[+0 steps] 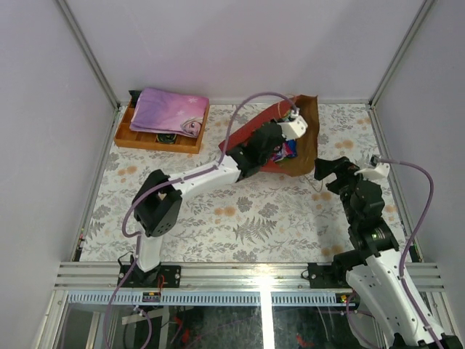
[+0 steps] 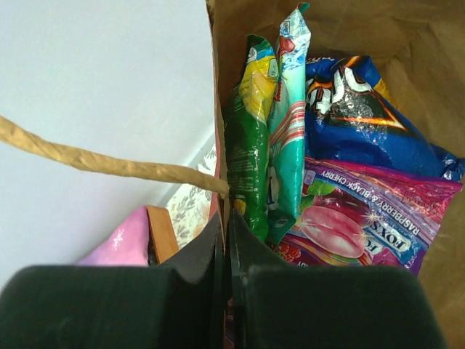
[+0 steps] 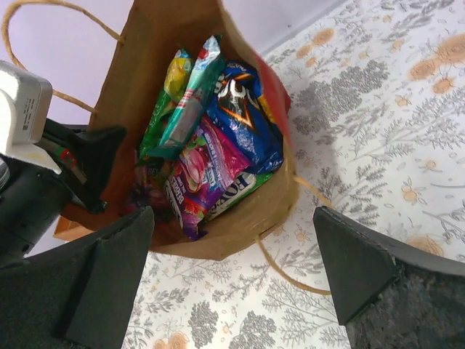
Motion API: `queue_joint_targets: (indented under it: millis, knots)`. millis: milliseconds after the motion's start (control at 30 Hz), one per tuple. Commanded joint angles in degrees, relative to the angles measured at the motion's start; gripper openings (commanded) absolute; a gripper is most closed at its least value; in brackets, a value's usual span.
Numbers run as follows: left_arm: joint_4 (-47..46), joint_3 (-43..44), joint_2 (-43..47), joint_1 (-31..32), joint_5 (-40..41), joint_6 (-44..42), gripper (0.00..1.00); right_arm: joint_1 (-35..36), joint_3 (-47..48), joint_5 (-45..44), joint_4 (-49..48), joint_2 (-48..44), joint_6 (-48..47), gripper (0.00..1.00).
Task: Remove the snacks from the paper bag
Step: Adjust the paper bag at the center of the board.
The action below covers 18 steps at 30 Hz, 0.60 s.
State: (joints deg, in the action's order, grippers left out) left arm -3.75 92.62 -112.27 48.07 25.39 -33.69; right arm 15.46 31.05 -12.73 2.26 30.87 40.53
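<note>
The red paper bag [image 1: 308, 123] lies at the back of the table with its brown inside showing and its mouth facing my right gripper. My left gripper [image 2: 225, 222] is shut on the bag's side wall at the rim [image 2: 218, 109], just below a cord handle [image 2: 109, 163]. Inside are the snacks: a green packet [image 2: 247, 145], a teal packet [image 2: 290, 123], the blue Doritos bag [image 2: 363, 109] and a purple candy pack [image 2: 363, 211]. My right gripper [image 3: 232, 269] is open and empty, just short of the bag's mouth [image 3: 247, 225]. It also shows in the top view [image 1: 327, 173].
An orange wooden tray [image 1: 156, 137] with a pink-purple folded cloth [image 1: 171, 110] stands at the back left. The bag's second cord handle [image 3: 290, 269] lies loose on the floral tablecloth between my right fingers. Walls close in the table's back and sides.
</note>
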Motion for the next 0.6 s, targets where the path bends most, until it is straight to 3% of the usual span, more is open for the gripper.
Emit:
queue_joint_targets:
  millis: [0,233,567]
  knots:
    - [-19.8,-2.6,1.4,5.0,4.9,-10.8,0.00,-0.3,-2.9,-1.6,2.1,-3.4,1.2,0.99]
    - [-23.7,-9.8,3.1,11.5,7.9,-11.8,0.00,-0.2,-9.9,-4.1,8.5,-5.6,8.8,0.99]
    - [-22.8,-13.3,7.6,15.5,12.9,-12.7,0.00,-0.3,-18.6,-1.0,2.3,-4.6,11.6,1.00]
